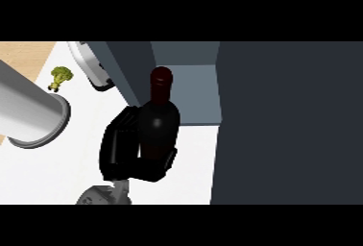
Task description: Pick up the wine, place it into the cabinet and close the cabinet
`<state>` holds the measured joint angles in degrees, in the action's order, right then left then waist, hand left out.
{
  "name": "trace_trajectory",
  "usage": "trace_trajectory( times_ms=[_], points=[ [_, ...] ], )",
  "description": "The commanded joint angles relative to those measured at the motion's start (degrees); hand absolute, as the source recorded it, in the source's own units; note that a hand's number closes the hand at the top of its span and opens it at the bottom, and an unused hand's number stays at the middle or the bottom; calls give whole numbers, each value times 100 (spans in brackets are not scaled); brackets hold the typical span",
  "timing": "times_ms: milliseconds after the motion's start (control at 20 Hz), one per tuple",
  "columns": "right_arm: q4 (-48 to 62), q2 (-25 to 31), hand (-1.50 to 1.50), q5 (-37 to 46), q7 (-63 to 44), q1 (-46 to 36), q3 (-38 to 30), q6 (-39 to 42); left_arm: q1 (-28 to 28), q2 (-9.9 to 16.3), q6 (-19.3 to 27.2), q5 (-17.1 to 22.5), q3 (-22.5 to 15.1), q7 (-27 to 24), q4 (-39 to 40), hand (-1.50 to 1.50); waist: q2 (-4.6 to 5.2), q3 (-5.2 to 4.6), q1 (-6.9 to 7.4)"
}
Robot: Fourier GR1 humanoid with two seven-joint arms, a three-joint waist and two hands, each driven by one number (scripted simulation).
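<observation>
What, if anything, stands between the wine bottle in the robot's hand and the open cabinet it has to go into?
Nothing visible does. The left hand holds the wine bottle upright at the cabinet opening, its neck already against the interior. The broccoli lies off to the left.

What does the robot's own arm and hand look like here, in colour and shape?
One glossy black hand shows, built of long, rounded, segmented fingers. Below it a short grey wrist piece joins a rounded grey forearm end. No cables are visible.

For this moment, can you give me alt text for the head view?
A black hand is curled round a dark wine bottle with a dark red neck, holding it at the open dark grey cabinet. A small green broccoli floret lies on the white counter.
</observation>
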<state>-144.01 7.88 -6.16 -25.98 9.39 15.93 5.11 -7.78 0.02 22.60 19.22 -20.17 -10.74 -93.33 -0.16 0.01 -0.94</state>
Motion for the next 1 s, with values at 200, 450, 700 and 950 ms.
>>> trace_trajectory(
  times_ms=[200, 450, 700, 950],
  points=[
    [-1242, 162, -150, -765, -458, 385, -308, 78, -1167, -2, 1246, 84, -250, 582, 479, 150, 3, 4, -39],
    [-1210, 51, -150, -520, -505, 187, -74, 26, -1583, -2, 1508, 279, -485, 80, 1460, 150, 14, -2, -60],
    [-881, 94, -150, -702, -28, 487, -297, 314, -1758, -2, 1564, 534, -555, -336, 2172, 150, 21, 1, -63],
    [-912, 61, -150, -917, -345, 201, -477, 182, -2008, -2, 1461, 1120, -573, -773, 2901, 150, 38, -4, -83]
  ],
)
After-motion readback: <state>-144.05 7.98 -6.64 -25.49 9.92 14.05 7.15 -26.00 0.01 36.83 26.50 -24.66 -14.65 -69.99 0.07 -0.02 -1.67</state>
